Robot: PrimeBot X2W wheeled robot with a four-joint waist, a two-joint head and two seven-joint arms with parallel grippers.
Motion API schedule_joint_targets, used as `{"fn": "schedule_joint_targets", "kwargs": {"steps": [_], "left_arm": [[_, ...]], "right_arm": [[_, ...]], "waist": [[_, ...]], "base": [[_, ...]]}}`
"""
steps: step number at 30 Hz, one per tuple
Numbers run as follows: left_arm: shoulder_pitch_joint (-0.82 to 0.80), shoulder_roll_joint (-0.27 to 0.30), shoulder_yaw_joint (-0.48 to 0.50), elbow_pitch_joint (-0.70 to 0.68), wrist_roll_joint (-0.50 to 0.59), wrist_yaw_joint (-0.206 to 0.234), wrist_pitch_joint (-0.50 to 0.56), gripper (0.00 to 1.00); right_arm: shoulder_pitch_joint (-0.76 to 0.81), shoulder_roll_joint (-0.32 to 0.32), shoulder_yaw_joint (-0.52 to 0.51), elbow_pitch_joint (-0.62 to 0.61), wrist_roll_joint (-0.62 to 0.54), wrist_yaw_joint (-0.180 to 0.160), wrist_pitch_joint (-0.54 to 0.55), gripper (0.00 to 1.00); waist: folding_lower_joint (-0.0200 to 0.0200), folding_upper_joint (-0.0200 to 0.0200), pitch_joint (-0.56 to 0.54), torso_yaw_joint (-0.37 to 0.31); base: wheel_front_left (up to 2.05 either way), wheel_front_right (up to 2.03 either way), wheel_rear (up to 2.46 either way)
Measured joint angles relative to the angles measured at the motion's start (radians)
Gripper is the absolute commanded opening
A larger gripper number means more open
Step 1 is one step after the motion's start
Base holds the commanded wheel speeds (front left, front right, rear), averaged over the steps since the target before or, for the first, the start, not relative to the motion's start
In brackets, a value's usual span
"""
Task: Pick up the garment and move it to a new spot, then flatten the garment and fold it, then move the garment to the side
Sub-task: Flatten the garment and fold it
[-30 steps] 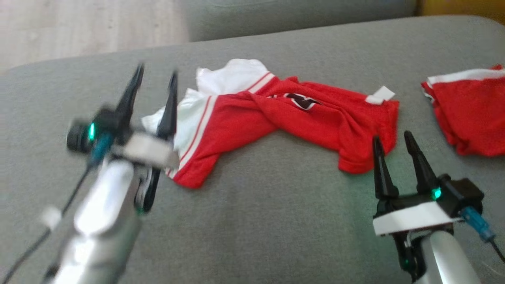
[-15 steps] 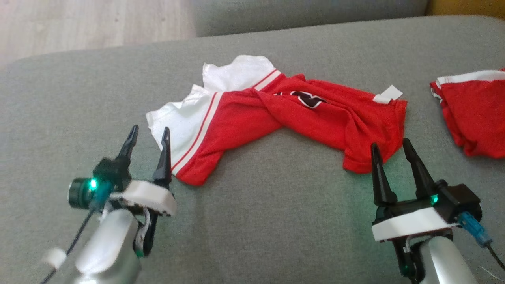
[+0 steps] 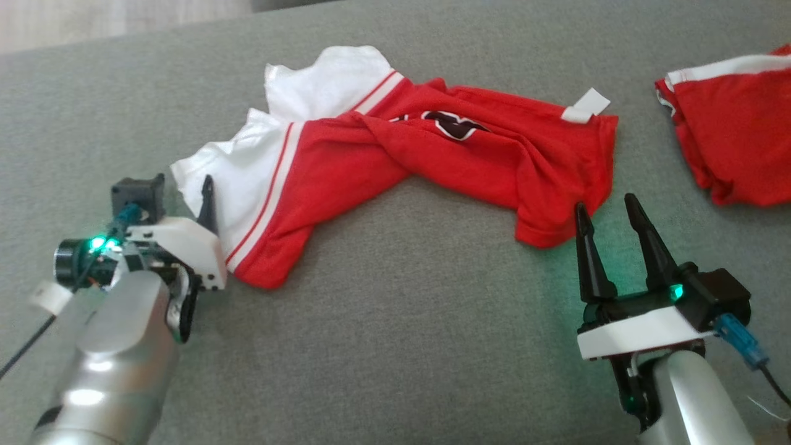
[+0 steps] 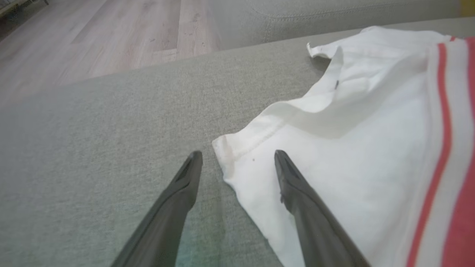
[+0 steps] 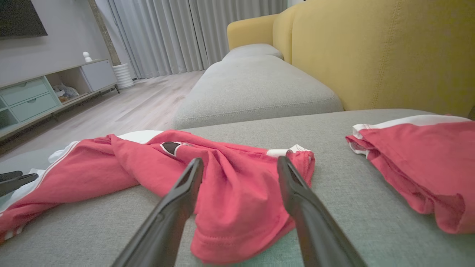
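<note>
The red-and-white jersey (image 3: 432,154) lies twisted across the centre of the grey sofa cushion (image 3: 401,346), white sleeve end toward the left of the head view and red hem toward the right. Its shape matches the earlier frames. The whole head view has shifted, so the jersey now sits higher in the frame; this is a camera move.

Left gripper (image 3: 179,191): one second ago it stood blurred at the upper left of the head view, fingers beside the white sleeve. It has since dropped to the lower left and now sits at the white sleeve corner. In the left wrist view the left gripper (image 4: 237,154) has its fingers spread and released, holding nothing. One finger is over white cloth, the other over bare cushion. Contact with the cloth cannot be determined.

Right gripper (image 3: 605,204): it remains at the lower right, fingers spread and released, just short of the red hem. The right wrist view shows the right gripper (image 5: 240,160) framing that hem.

A second red garment (image 3: 735,142) lies at the right edge, apart from the jersey.
</note>
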Motion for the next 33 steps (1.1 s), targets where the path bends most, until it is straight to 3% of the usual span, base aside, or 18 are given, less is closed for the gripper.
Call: {"fn": "schedule_joint_targets", "kwargs": {"steps": [8,9,10,13,18,22,29,33], "left_arm": [[-0.074,0.0,0.002,0.119,-0.011,-0.022,-0.002,1.0],[-0.085,0.0,0.001,0.135,-0.011,-0.033,-0.002,0.96],[-0.1,-0.001,0.001,0.16,-0.018,-0.054,-0.001,0.0],[-0.107,-0.006,0.0,0.178,-0.025,-0.087,-0.043,0.0],[-0.111,-0.006,-0.002,0.192,-0.023,-0.1,-0.156,0.0],[-0.149,-0.004,-0.004,0.126,0.002,-0.114,-0.208,0.0],[-0.181,0.021,0.034,-0.324,0.133,-0.125,-0.217,0.0],[-0.132,0.068,0.02,-0.553,0.22,-0.169,-0.222,0.0]], "right_arm": [[-0.014,0.0,0.0,-0.005,0.0,0.0,0.0,1.0],[-0.014,0.0,0.0,-0.005,0.0,0.0,0.0,1.0],[-0.014,0.0,-0.002,-0.005,0.0,0.0,0.0,1.0],[-0.014,0.0,-0.009,-0.005,0.0,0.0,0.0,1.0],[-0.014,0.0,-0.016,-0.005,0.0,0.0,0.0,1.0],[-0.013,0.0,-0.016,-0.002,0.0,0.0,0.0,1.0],[-0.01,0.0,-0.026,0.006,0.0,0.0,0.0,1.0],[-0.009,0.0,-0.026,0.012,0.0,0.0,0.0,1.0]], "waist": [[0.0,0.0,0.028,-0.023],[0.0,0.0,0.029,-0.025],[-0.0001,0.0,0.03,-0.025],[0.0,0.0,0.029,-0.022],[-0.0001,0.0,0.013,-0.005],[-0.0002,0.0,-0.01,0.015],[-0.0002,0.0,-0.054,0.06],[-0.0003,0.0,-0.079,0.087]], "base": [[0.0,0.0,0.0],[0.0,0.0,0.0],[0.0,0.0,0.0],[0.0,0.0,0.0],[0.0,0.0,0.0],[0.0,0.0,0.0],[0.0,0.0,0.0],[0.0,0.0,0.0]]}}
